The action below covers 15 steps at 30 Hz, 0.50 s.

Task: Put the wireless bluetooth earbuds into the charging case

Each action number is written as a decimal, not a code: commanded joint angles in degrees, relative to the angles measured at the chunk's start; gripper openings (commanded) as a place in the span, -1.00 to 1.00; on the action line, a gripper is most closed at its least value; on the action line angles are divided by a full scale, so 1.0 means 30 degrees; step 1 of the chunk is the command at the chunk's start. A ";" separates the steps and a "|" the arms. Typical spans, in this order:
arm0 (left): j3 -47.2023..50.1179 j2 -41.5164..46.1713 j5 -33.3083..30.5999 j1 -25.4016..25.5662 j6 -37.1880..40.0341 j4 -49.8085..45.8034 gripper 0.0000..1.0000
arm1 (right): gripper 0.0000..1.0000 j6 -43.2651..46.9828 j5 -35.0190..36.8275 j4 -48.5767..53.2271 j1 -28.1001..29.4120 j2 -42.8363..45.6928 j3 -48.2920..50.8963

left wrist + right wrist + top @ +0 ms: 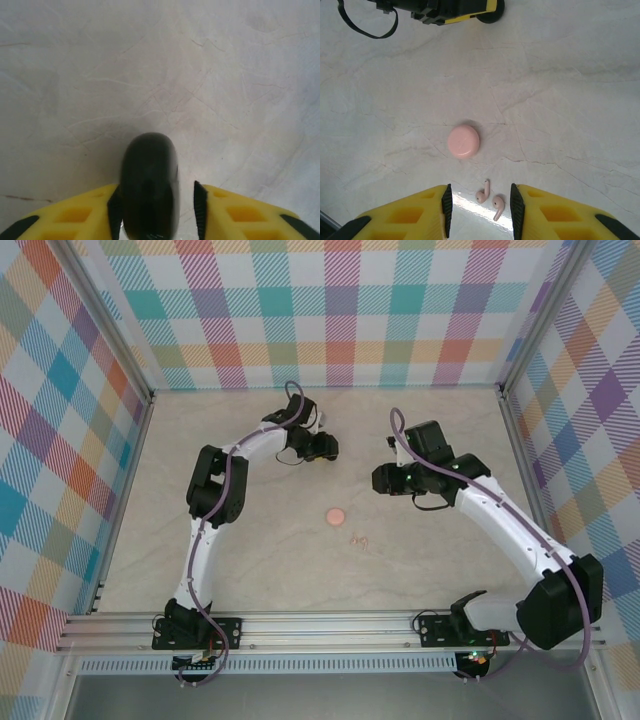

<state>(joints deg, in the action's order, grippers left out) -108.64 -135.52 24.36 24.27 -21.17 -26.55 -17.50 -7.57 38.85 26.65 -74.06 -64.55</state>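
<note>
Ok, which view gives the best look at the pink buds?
Right wrist: both pink buds lie large and sharp, stems distinct, on the table close to the pink case. The top view has them only as faint specks beside that case.

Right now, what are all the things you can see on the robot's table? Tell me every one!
pale pink round plastic case: one, pink, lying in the middle of the table.
pale pink stemmed earbuds: two, pink, side by side on the table just beside the pink case.
glossy black rounded case: one, black, between the left gripper's fingers.
beige marbled table: one, beige, under everything.
checked walls: three sides, many colours, around the table.
white-and-black arms: two, bolted at the near edge.
left gripper: one, yellow fingers on either side of the black case, with a gap on one side.
right gripper: one, yellow fingers apart, above the earbuds, holding nothing.
</note>
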 commanded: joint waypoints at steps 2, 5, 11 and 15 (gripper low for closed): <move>-0.0496 -0.0009 -0.1742 -0.0167 0.0485 -0.1603 0.18 | -0.20 -0.0012 -0.0484 0.0495 0.0095 -0.0542 -0.0334; -0.0309 0.0904 -0.2924 -0.0181 0.1185 -0.1968 0.26 | -0.17 0.0013 -0.0780 0.0412 0.0080 -0.0922 -0.0337; 0.2293 0.5028 -0.4691 -0.0298 0.2581 -0.1522 0.28 | -0.13 0.0031 -0.1888 0.0121 0.0080 -0.2289 -0.0308; 0.4850 0.7868 -0.5104 -0.0270 0.2739 -0.1852 0.24 | -0.12 -0.0071 -0.2950 -0.0282 0.0077 -0.3597 -0.0279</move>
<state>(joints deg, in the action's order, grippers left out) -97.27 -119.31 11.57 24.18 -15.07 -30.52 -17.52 -12.82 38.70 26.65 -82.94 -64.58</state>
